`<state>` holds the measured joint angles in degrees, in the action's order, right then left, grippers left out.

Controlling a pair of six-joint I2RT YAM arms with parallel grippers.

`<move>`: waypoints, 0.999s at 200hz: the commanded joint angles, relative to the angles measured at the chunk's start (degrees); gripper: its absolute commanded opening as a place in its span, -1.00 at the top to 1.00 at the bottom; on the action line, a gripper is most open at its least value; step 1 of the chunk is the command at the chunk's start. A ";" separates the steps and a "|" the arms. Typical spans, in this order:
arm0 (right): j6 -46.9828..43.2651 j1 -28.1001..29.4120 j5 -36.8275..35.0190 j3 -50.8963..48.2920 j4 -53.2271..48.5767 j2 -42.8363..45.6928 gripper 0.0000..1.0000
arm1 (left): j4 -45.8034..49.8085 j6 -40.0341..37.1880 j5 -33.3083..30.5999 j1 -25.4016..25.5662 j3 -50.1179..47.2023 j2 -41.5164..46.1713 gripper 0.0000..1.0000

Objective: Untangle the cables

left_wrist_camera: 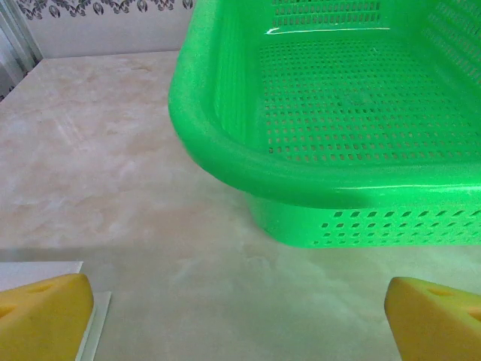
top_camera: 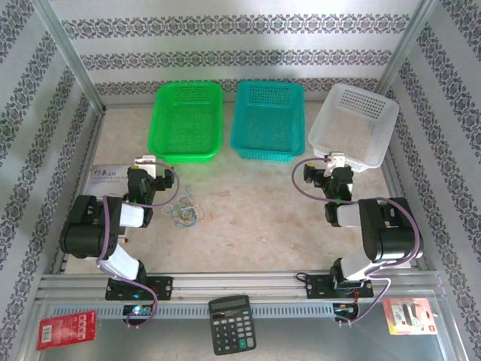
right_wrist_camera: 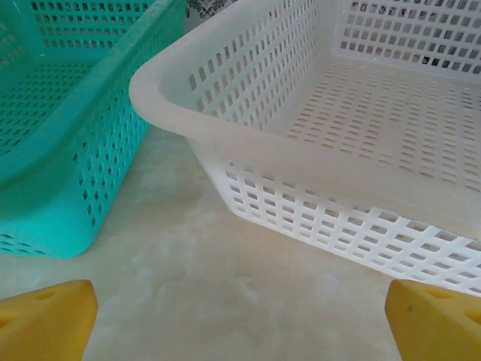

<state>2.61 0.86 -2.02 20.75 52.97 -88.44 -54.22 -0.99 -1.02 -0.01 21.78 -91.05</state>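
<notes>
A small tangle of thin curly cables (top_camera: 186, 211), pale yellow, whitish and blue, lies on the marble tabletop just right of my left arm. My left gripper (top_camera: 153, 167) points at the green basket (top_camera: 187, 120), up and to the left of the tangle, and touches none of the cables. In the left wrist view its yellow fingertips (left_wrist_camera: 45, 316) stand wide apart over bare table; the gripper (left_wrist_camera: 248, 320) is open and empty. My right gripper (top_camera: 334, 163) sits in front of the white basket (top_camera: 353, 124). Its yellow fingertips (right_wrist_camera: 46, 316) are also far apart, so this gripper (right_wrist_camera: 244, 320) is open.
A green basket (left_wrist_camera: 316, 120), a teal basket (top_camera: 268, 120) (right_wrist_camera: 52, 143) and a white basket (right_wrist_camera: 361, 128) line the back of the table. A white booklet (top_camera: 109, 174) lies at the left. A calculator (top_camera: 231, 323) and two packets (top_camera: 66, 329) (top_camera: 409, 316) rest on the near shelf.
</notes>
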 commanded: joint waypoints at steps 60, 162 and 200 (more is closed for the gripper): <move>-0.54 -0.07 0.49 0.78 1.57 0.69 -0.96 | -0.16 1.08 0.51 0.10 0.43 -0.21 -0.99; -0.09 -0.54 1.14 0.78 1.52 0.62 -0.96 | 0.12 1.17 0.58 0.02 0.54 -0.19 -0.99; -0.06 -0.60 1.26 0.78 1.52 0.63 -0.96 | 0.11 1.23 0.58 0.01 0.52 -0.19 -1.00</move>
<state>2.63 0.84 -2.00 20.75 52.97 -88.44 -54.22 -0.86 -1.02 -0.01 21.78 -91.05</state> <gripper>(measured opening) 0.982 0.998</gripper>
